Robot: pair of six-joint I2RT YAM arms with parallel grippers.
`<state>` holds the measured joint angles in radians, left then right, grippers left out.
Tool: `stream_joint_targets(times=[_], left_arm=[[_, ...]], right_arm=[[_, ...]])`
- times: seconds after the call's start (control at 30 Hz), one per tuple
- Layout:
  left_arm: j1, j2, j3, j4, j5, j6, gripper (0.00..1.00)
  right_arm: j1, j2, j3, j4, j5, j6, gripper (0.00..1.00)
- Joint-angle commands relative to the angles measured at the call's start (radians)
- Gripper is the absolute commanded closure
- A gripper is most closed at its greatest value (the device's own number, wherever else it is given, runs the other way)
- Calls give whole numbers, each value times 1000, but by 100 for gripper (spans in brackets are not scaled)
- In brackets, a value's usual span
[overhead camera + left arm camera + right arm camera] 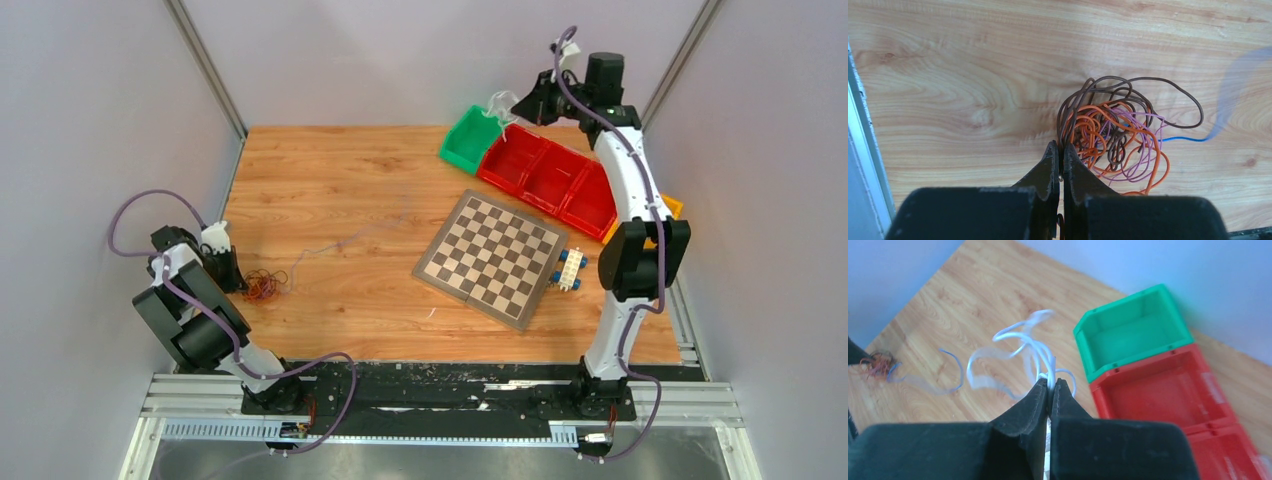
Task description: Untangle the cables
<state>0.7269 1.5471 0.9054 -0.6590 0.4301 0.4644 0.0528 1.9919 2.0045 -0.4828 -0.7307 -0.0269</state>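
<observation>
Top external view: the left gripper (240, 283) is low at the left edge of the wooden table (340, 180), right against the cables (263, 287), a small orange and dark tangle lying well apart from the chessboard (492, 258). Across the way the right gripper (515, 108) is up high over the green bin (468, 140), next to the red bins (545, 175), with a blurred white wire (498, 100) at its tip. Left wrist view: fingers pressed tight together, and brown strands run straight into the seam, so the claw is nipping the left rim of the knot of orange, brown and lilac loops; a thin blue strand (1183, 139) trails off right. Right wrist view: jaws closed hard on the white wire, which loops up blurred above the tips; the tangle sits far off at the table's left edge.
</observation>
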Motion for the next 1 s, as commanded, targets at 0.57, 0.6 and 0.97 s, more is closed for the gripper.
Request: stream_joint_targets(times=[0.57, 0.6, 0.97], left_arm=[[-272, -212, 113, -48, 271, -144, 100], [-333, -228, 133, -25, 272, -163, 100], [-543, -256, 224, 102, 283, -365, 100]], right_arm=[[-153, -160, 29, 52, -74, 95, 100], [-165, -177, 12, 12, -64, 55, 100], [-521, -324, -212, -420, 167, -360, 100]])
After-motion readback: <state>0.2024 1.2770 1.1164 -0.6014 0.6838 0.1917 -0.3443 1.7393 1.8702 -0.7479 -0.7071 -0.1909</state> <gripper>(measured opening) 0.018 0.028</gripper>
